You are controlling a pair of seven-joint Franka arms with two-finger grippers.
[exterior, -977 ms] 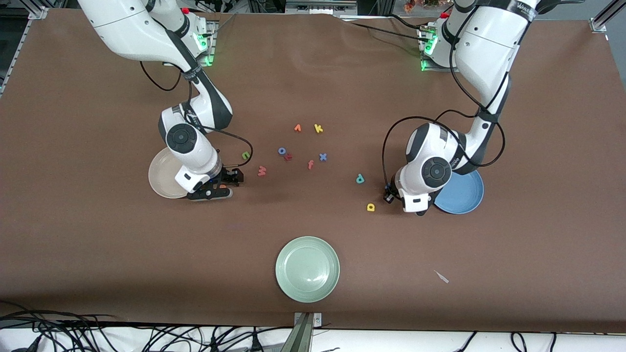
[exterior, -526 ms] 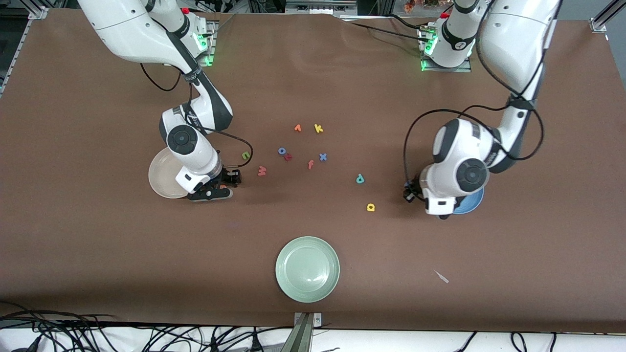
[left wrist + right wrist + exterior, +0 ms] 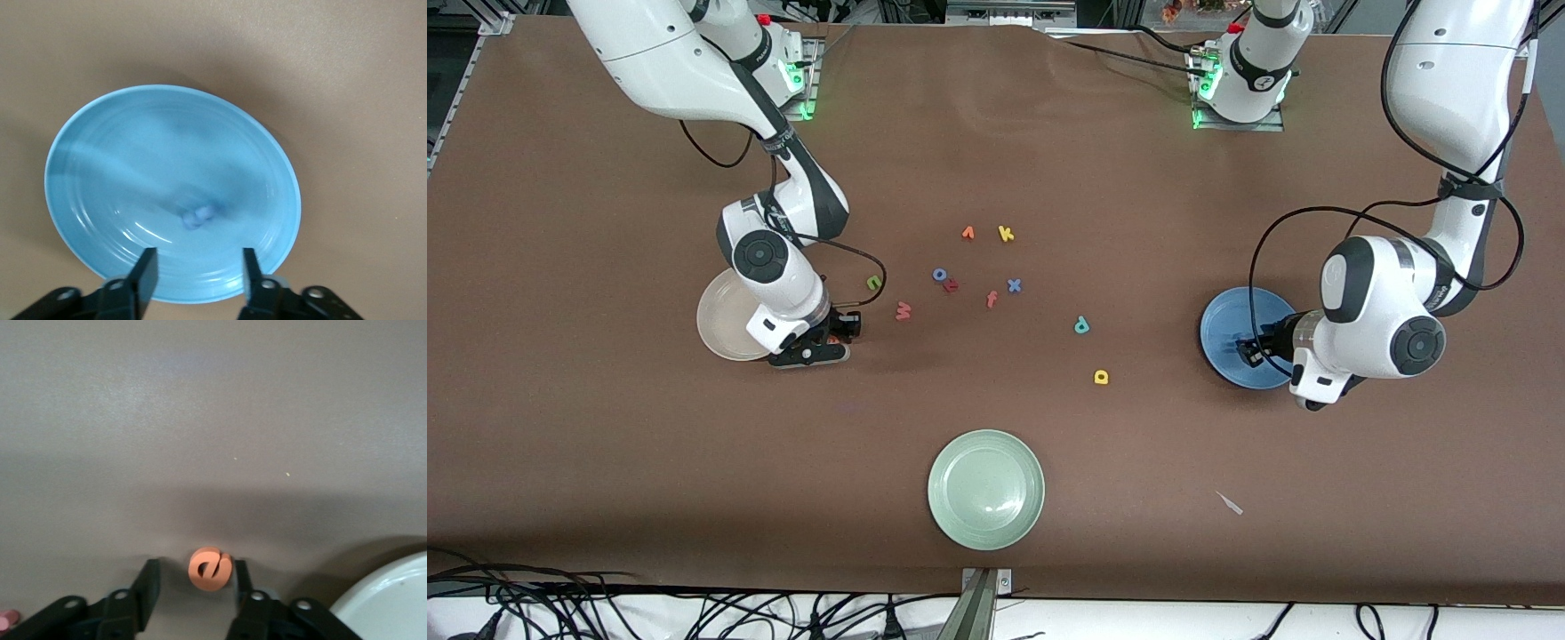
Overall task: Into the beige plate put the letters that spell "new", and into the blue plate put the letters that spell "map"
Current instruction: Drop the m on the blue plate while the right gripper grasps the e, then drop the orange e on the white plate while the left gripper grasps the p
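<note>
Left pincer (image 3: pixel 196 268) now over blue plate (image 3: pixel 1227 316), opened

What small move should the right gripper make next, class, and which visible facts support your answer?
Probably finish closing on the orange e, then lift it toward the beige plate beside it. The right gripper sits low at the table with the e between its fingers, not yet clearly pinched. The left gripper hangs open over the blue plate, a small blue letter in it.

blue plate (image 3: pixel 100 167), blurred blue letter (image 3: pixel 198 215) inside
</note>
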